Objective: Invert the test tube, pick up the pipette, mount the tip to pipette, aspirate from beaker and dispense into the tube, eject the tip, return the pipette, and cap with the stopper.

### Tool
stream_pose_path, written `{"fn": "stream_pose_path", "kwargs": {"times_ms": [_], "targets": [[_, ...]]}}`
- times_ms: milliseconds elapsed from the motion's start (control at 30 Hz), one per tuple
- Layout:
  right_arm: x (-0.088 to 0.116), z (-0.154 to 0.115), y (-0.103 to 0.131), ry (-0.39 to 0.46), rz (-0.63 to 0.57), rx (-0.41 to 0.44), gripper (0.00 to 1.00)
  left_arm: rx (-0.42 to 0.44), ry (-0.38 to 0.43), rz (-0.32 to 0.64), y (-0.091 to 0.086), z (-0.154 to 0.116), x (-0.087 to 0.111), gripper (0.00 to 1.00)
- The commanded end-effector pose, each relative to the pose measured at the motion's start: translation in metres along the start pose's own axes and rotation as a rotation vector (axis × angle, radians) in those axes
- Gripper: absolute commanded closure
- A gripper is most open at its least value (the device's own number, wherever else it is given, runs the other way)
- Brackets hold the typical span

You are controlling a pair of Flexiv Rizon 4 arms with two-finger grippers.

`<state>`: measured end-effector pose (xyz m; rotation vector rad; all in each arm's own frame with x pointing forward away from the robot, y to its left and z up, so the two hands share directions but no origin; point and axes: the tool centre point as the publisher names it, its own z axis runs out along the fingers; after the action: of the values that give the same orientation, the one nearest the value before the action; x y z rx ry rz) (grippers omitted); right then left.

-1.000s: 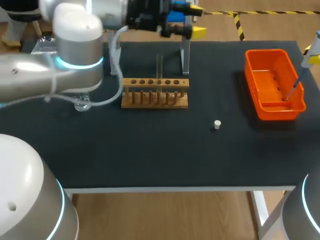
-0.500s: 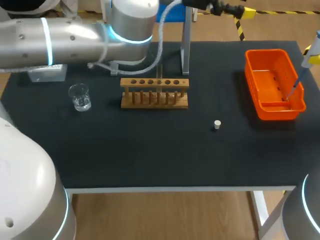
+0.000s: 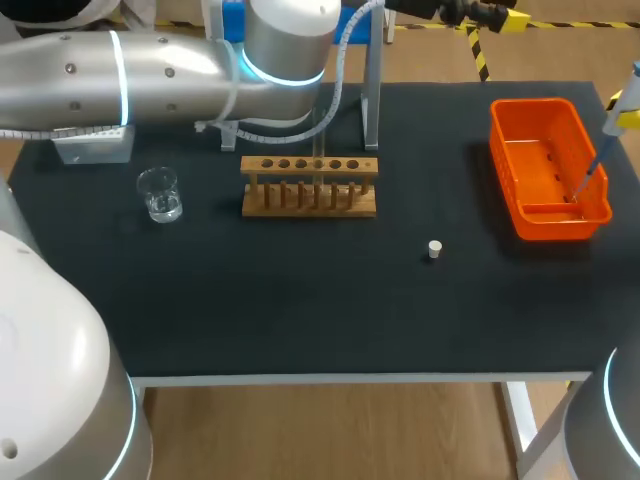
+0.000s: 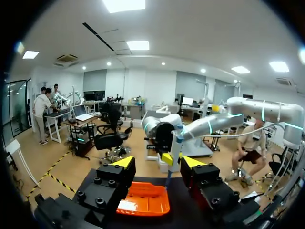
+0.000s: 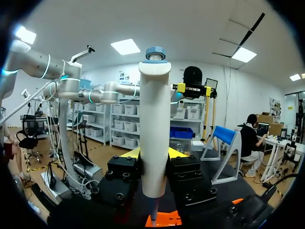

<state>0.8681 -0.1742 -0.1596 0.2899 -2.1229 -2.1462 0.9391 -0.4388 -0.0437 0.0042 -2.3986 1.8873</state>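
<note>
A wooden rack (image 3: 310, 186) stands at the table's back middle with a clear test tube (image 3: 320, 150) upright in it. A glass beaker (image 3: 160, 194) sits to its left, and a small white stopper (image 3: 434, 249) lies on the mat to its front right. My right gripper (image 3: 627, 108) (image 5: 153, 160), at the right edge, is shut on the white pipette (image 3: 601, 150) (image 5: 155, 124), whose lower end hangs in the orange bin (image 3: 548, 170). My left gripper (image 3: 505, 17) (image 4: 157, 164) hangs high over the back right, open and holding nothing, and faces the orange bin (image 4: 143, 199).
A white pipette stand (image 3: 371, 95) rises behind the rack. My left arm (image 3: 150, 70) stretches across the table's back edge. A grey block (image 3: 95, 145) sits at the back left.
My left arm has swung to the right along the back of the table, uncovering the beaker, and its gripper has gone from above the rack to the back right. The right arm has kept still.
</note>
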Motion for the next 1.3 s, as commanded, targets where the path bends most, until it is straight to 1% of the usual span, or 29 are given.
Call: {"fn": "stream_pose_path", "kwargs": {"times_ms": [33, 833, 1033, 1300], "targets": [[-0.001, -0.002, 0.000, 0.004, 0.000, 0.001, 1.00, -0.002, -0.001, -0.001, -0.001, 0.000, 0.000, 1.00], [-0.001, -0.002, 0.000, 0.004, 0.000, 0.001, 1.00, -0.002, -0.001, -0.001, -0.001, 0.000, 0.000, 1.00], [-0.001, -0.002, 0.000, 0.004, 0.000, 0.001, 1.00, -0.003, -0.028, -0.010, -0.005, 0.025, 0.020, 1.00], [-0.001, -0.002, 0.000, 0.004, 0.000, 0.001, 1.00, 0.018, -0.052, -0.005, -0.010, 0.059, 0.038, 1.00]]}}
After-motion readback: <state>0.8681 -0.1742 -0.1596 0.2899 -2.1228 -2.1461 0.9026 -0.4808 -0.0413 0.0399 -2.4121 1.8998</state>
